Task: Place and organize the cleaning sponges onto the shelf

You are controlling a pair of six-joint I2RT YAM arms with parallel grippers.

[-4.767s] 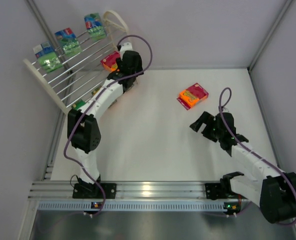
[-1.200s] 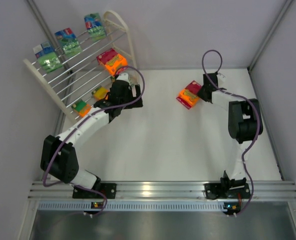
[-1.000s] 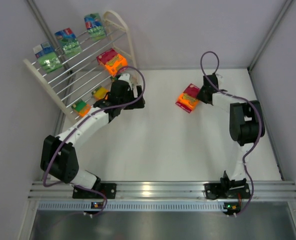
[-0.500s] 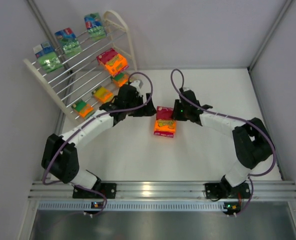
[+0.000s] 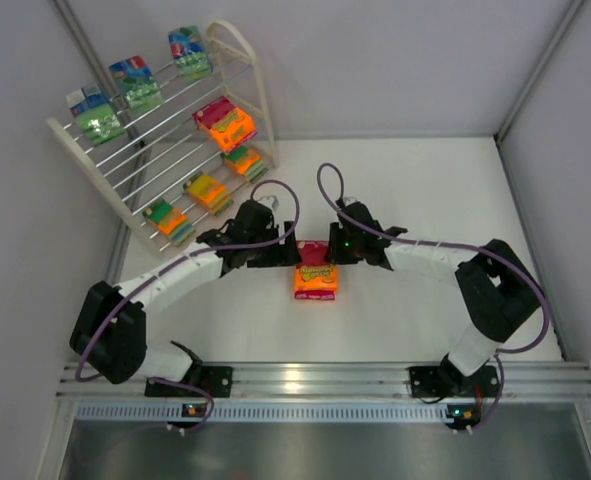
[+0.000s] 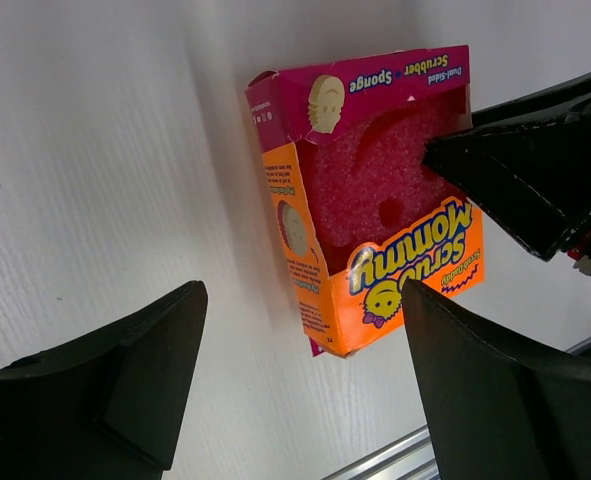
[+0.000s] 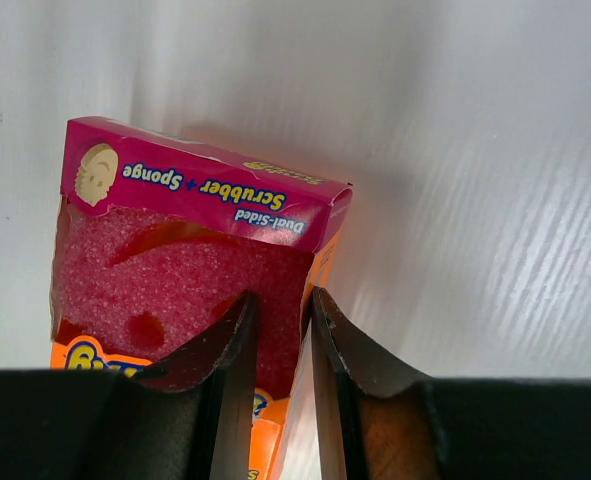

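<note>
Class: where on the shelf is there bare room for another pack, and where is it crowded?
Free: middle rods of the shelf, left of the orange pack, below the green packs. Crowded: bottom row, three packs side by side.

Scrub Mommy sponge pack (image 6: 375, 200), magenta-and-orange carton, tilted, lettering upside down, pink sponge face exposed in the cut-out. Pinched at the right edge by the right gripper (image 6: 445, 150), black fingers (image 6: 535, 180) closed together. In the foreground, left gripper (image 6: 305, 290) spread wide, flanking the pack's lower end. Beneath, white, faintly grained worktop (image 6: 95, 150); sliver of metal rail (image 6: 395, 462) at the bottom edge.
</note>
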